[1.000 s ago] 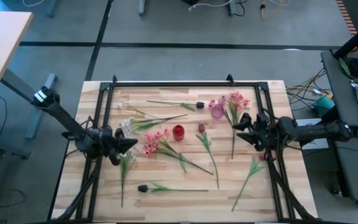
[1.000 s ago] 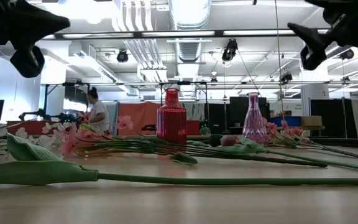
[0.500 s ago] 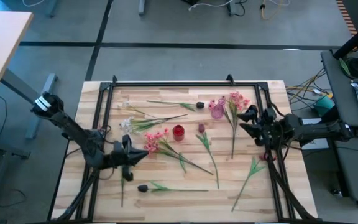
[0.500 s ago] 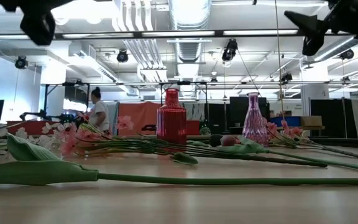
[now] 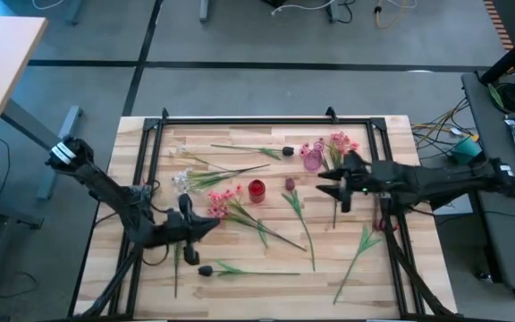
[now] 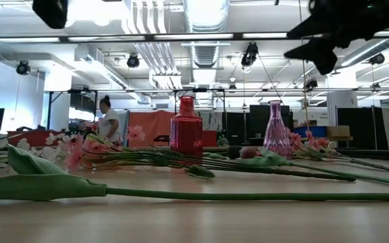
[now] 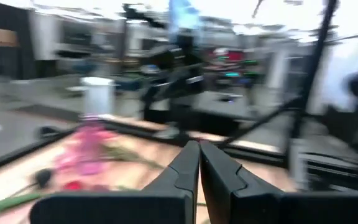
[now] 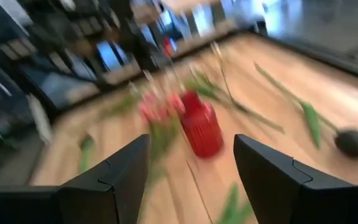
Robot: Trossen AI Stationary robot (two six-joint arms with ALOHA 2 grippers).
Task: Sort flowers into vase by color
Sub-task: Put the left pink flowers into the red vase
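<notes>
The open, empty right end effector (image 5: 327, 182) hovers right of the red vase (image 5: 257, 190), its nearest flower (image 5: 299, 211) lying near-to-far on the bench just left; the left end effector (image 5: 206, 225) is closed, empty.

A wooden table (image 5: 240, 286) carries a red vase (image 5: 257, 190) at its middle and a pink vase (image 5: 313, 160) to the far right. Around them lie pink sprays (image 5: 223, 202), white sprigs (image 5: 181, 178), a dark bud (image 5: 206, 269) on the near side, and green stems.
</notes>
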